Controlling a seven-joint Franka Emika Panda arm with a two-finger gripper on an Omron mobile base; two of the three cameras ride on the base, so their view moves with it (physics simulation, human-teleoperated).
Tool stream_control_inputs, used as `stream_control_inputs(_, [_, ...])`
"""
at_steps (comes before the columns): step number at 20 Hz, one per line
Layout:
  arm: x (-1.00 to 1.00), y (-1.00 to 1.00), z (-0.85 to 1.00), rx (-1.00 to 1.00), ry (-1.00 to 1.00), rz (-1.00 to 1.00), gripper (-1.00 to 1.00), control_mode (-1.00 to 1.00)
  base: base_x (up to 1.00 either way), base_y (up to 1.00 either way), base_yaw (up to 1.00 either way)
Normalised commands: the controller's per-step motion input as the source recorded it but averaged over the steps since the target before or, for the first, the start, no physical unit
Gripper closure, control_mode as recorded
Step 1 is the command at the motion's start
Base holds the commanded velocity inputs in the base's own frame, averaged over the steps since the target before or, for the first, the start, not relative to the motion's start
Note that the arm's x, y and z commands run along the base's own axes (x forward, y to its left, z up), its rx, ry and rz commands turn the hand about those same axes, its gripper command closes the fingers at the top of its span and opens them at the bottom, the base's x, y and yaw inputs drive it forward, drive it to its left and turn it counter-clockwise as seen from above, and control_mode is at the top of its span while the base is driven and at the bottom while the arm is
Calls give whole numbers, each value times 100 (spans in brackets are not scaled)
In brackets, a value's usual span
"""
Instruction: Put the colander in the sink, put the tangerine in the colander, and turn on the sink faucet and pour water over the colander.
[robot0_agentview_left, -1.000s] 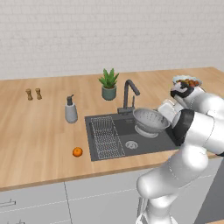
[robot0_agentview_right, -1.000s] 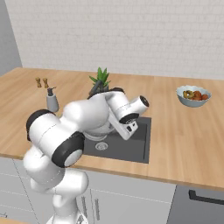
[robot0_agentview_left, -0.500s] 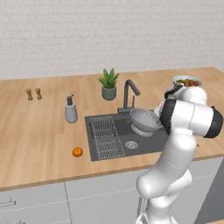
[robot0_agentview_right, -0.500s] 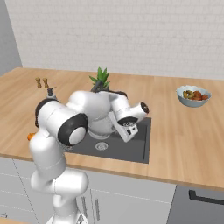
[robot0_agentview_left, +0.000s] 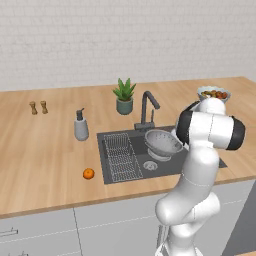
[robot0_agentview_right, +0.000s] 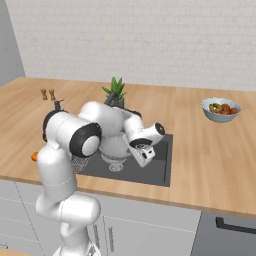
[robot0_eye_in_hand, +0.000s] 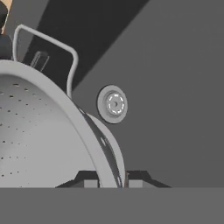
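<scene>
1. One tabletop, wooden.
2. One sink, set into it.
3. One colander, held tilted over the basin beside the sink faucet.
4. One hand, clenched on the colander rim.
5. One tangerine, on the tabletop left of the sink.

Colander: held above the sink, right of the wire rack.
Tangerine: on the counter, left of sink.
Faucet: behind sink.
</scene>
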Motion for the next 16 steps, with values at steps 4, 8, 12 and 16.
stream_control_inputs(4, [20,0,-43,-11,4,8,100,-100,0,0,0])
stream_control_inputs(8, [30,0,-34,-2,-1,0,100,-100,0,0,0])
stream_control_inputs(12, [35,2,-49,4,-1,0,100,-100,0,0,0])
stream_control_inputs(16, [43,19,-37,0,0,0,100,-100,0,0,0])
